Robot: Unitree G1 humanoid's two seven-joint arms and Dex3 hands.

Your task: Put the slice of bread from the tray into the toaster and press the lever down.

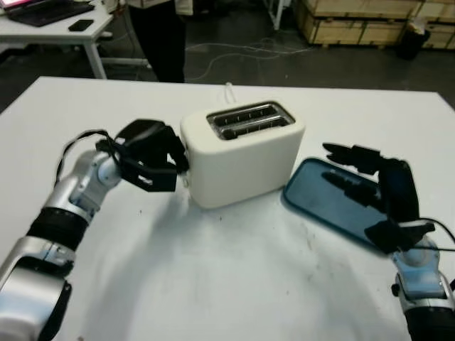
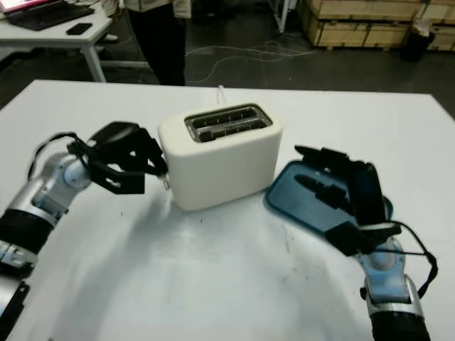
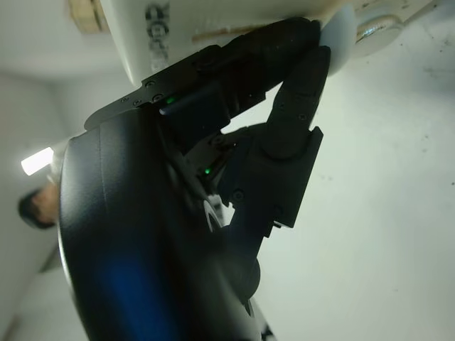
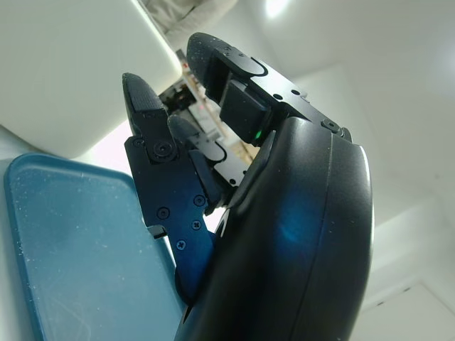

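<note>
A cream two-slot toaster [image 1: 242,153] stands mid-table, its slots [image 1: 250,120] dark inside; I cannot tell whether bread is in them. My left hand [image 1: 179,168] is at the toaster's left end, its fingertips [image 3: 302,67] closed on the white lever knob [image 3: 341,39]. Right of the toaster lies a blue tray [image 1: 320,195] with nothing on it. Over the tray's near right part hovers my right hand [image 1: 343,169], open and holding nothing. The right wrist view has the tray [image 4: 64,241] and the toaster's side [image 4: 64,78] beyond the black fingers [image 4: 146,106].
The white table [image 1: 227,284] has free room in front of the toaster. The toaster's cord [image 1: 229,91] runs off the far edge. A person [image 1: 160,35] stands behind the table, with a desk [image 1: 50,21] at back left and wooden crates [image 1: 362,21] at back right.
</note>
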